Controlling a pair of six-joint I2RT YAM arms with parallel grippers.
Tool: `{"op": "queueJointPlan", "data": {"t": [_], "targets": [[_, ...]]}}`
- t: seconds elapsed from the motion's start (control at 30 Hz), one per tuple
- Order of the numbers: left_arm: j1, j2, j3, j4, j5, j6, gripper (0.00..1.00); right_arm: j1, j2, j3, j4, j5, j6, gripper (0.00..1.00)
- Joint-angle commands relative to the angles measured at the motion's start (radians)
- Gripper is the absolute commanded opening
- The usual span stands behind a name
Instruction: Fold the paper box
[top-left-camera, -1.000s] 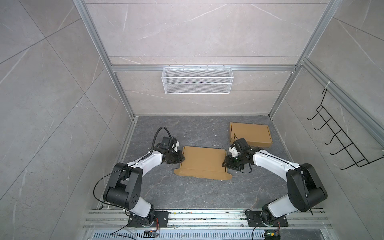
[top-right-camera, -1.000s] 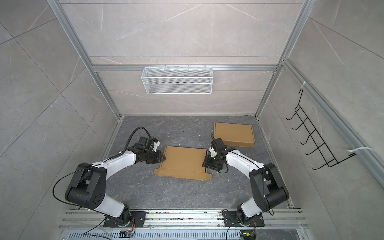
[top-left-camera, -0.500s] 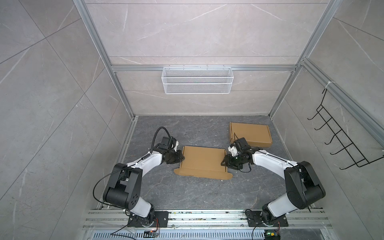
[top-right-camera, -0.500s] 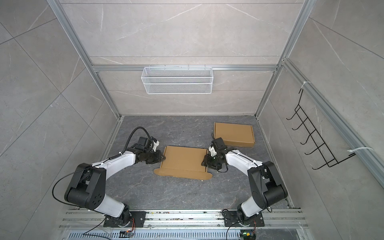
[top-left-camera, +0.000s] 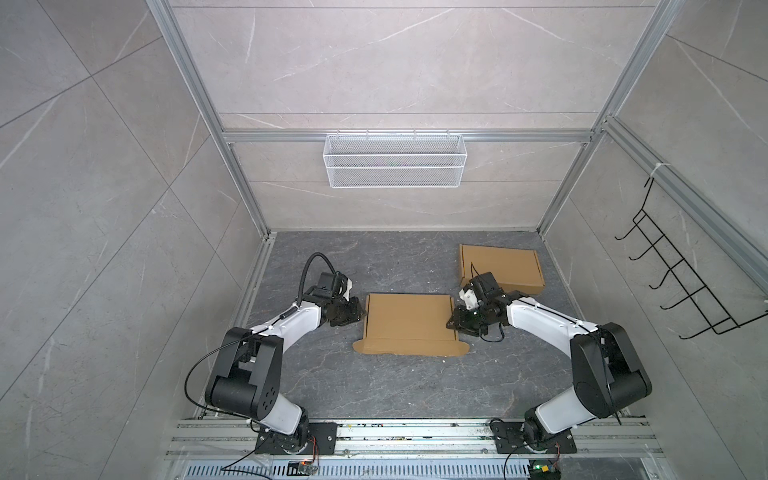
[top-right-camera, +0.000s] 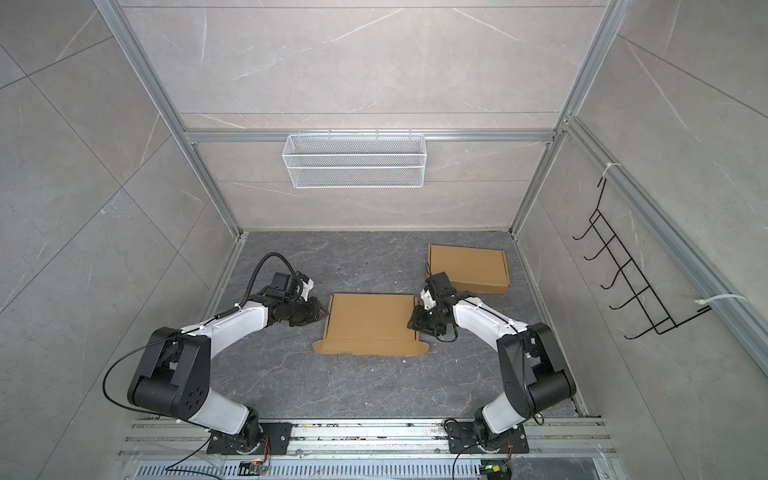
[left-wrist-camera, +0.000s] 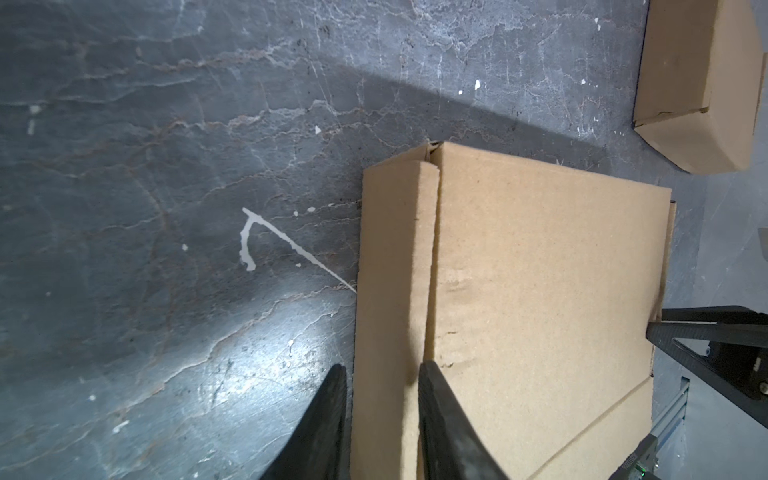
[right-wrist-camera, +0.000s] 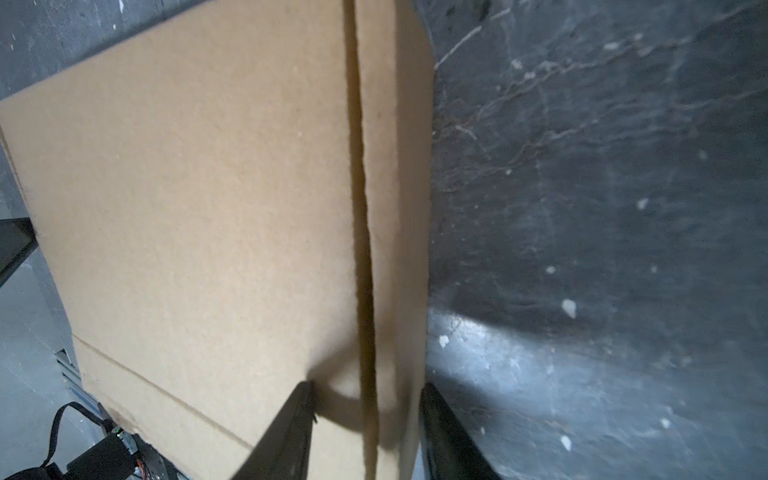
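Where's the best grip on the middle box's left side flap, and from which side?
I'd grip the left side flap of the middle box along its free long edge, coming in low from outside the box's left. A slit separates it from the top panel, leaving room for a finger on each side; the left gripper straddles it now.

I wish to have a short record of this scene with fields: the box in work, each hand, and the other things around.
box in work: paper box in the middle of the grey floor, top panel flat, front flap lying flat toward the robot
left hand: fingers either side of the left side flap; grip unclear
right hand: fingers either side of the right side flap; grip unclear
second box: looks folded, behind the right hand, apart from the first
walls: wire basket at the back, hook rack at the right
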Motion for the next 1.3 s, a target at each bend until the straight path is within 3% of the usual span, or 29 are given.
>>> {"op": "queueJointPlan", "data": {"t": [0.0,0.17,0.37,0.57,0.7,0.83,1.07,1.27], "targets": [[0.000,0.004,0.001,0.037,0.036,-0.016,0.30,0.001,-0.010,0.014,-0.023,0.030,-0.007,0.38],[-0.028,0.043,-0.019,0.093,0.060,-0.044,0.27,0.008,0.003,0.005,-0.003,0.011,0.003,0.27],[-0.039,0.039,-0.012,0.084,0.053,-0.043,0.25,0.011,0.012,0.006,-0.001,0.003,0.000,0.25],[0.000,-0.052,0.015,-0.006,0.018,-0.006,0.29,-0.005,-0.004,0.044,-0.017,-0.058,-0.031,0.42],[0.024,-0.079,0.010,0.014,0.003,0.006,0.42,-0.046,-0.017,0.057,0.010,-0.151,-0.050,0.56],[0.024,-0.052,-0.031,0.166,0.065,-0.023,0.54,-0.111,-0.014,0.032,0.060,-0.219,-0.048,0.65],[0.023,0.025,-0.086,0.391,0.127,-0.072,0.58,-0.156,-0.017,-0.006,0.116,-0.265,-0.028,0.71],[0.024,0.048,-0.133,0.442,0.138,-0.054,0.55,-0.157,-0.006,-0.021,0.123,-0.271,-0.033,0.71]]}}
